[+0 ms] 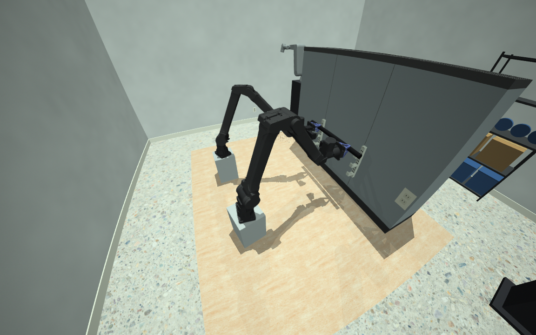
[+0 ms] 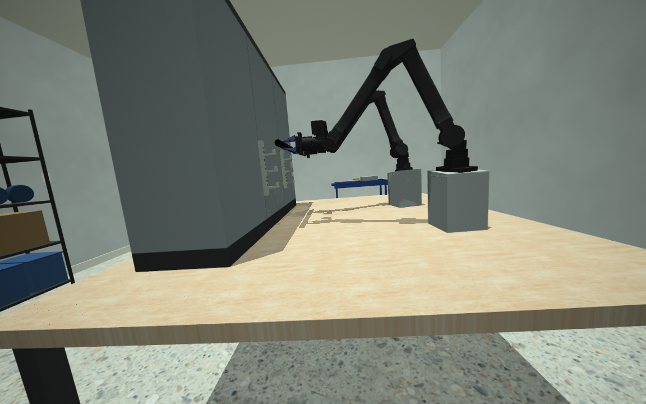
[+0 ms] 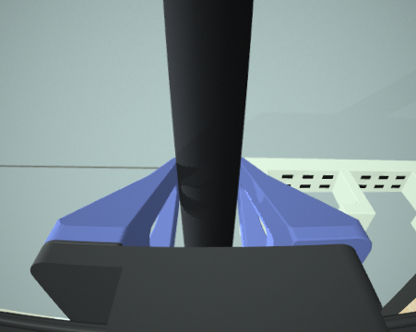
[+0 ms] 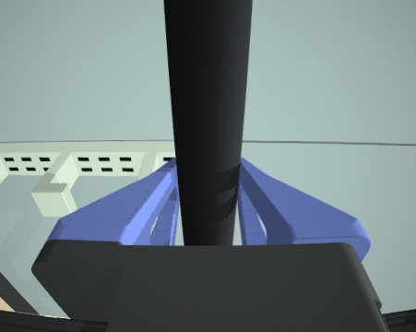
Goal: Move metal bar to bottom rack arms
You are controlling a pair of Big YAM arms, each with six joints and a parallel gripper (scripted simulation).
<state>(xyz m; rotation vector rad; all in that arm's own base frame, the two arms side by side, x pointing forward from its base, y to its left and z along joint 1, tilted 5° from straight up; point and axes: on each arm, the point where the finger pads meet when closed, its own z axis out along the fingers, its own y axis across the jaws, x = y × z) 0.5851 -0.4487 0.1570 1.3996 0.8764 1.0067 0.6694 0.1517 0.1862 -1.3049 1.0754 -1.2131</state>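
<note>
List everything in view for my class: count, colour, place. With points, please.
long round bar (image 1: pixel 336 138) (image 2: pixel 280 143) (image 3: pixel 209 92) (image 4: pixel 208 92): one, black, between both grippers' fingers
slotted upright rack rails (image 1: pixel 359 160) (image 2: pixel 264 173): two, pale, on panel
tall flat panel (image 1: pixel 419 124) (image 2: pixel 160 150): one, grey, on tabletop
wooden tabletop (image 1: pixel 303 266) (image 2: pixel 390 281): one, light brown, beneath arms
metal shelf unit (image 2: pixel 36 135): one, black, behind panel
low bench (image 2: pixel 360 184): one, blue, background
box-shaped pedestals (image 1: pixel 253 235) (image 2: pixel 467 206): two, grey, under arms
left gripper (image 1: pixel 314 126) (image 2: pixel 287 143) (image 3: pixel 208 168), right gripper (image 1: pixel 345 149) (image 4: pixel 208 184): one each, black with blue fingers, on bar
jointed arms (image 1: pixel 257 162) (image 2: pixel 428 87): two, black, on pedestals

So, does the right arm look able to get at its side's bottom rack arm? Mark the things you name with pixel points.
Not freely: its tool (image 1: pixel 346 149) (image 2: pixel 287 145) (image 4: pixel 208 184) grips the metal bar (image 1: pixel 331 136) (image 2: pixel 280 143) (image 3: pixel 208 92) (image 4: pixel 208 92), shared with the left tool (image 1: pixel 316 126) (image 3: pixel 208 168). Lowering together, likely yes; the space before the bottom arm (image 1: pixel 350 173) (image 2: pixel 272 186) looks open.
</note>
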